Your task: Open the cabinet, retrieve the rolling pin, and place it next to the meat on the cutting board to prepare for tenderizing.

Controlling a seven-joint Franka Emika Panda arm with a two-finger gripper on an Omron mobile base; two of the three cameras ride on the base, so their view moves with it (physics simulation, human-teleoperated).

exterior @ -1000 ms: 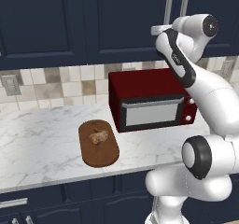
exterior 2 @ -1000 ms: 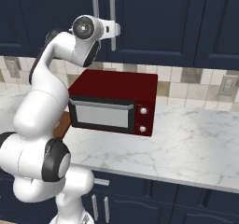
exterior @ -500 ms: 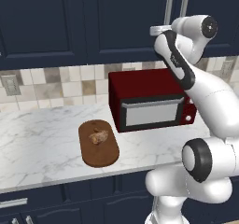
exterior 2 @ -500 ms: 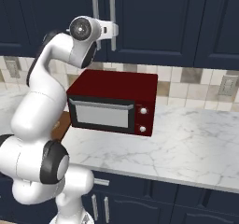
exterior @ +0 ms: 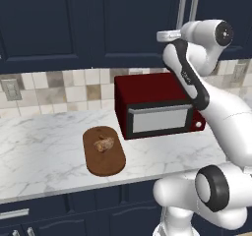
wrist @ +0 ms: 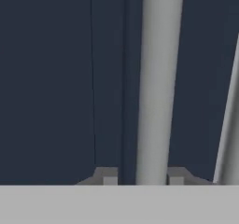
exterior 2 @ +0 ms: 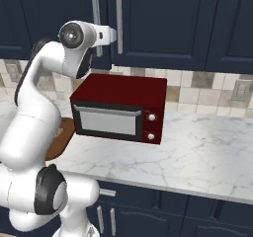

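Reaching: the arm is stretched up to the cabinet (exterior 2: 148, 19) above the microwave (exterior 2: 118, 107), the gripper (wrist: 139, 177) level with the lower part of a door handle (wrist: 156, 78).
Grip: the two fingertips (wrist: 107, 177) stand either side of the silver bar with a sliver of gap showing; whether they are pressing on it or just slack around it I cannot tell.
Why there: the bar is the only thing to pull on a flat door, so the hand straddles it squarely, ready to swing the door out.
Doors: both look flush and closed; a second handle (wrist: 228, 125) runs just to the right of the first.
Rolling pin: presumably behind those doors, so the fetching is not yet begun.
Board: the oval cutting board (exterior: 103, 154) lies on the marble counter (exterior: 39, 146), left of the microwave, near the front edge.
Meat: the small chunk (exterior: 104, 143) sits on the far half of the board, leaving bare wood on the near half for the pin.
Judgement: the task is at its first step.
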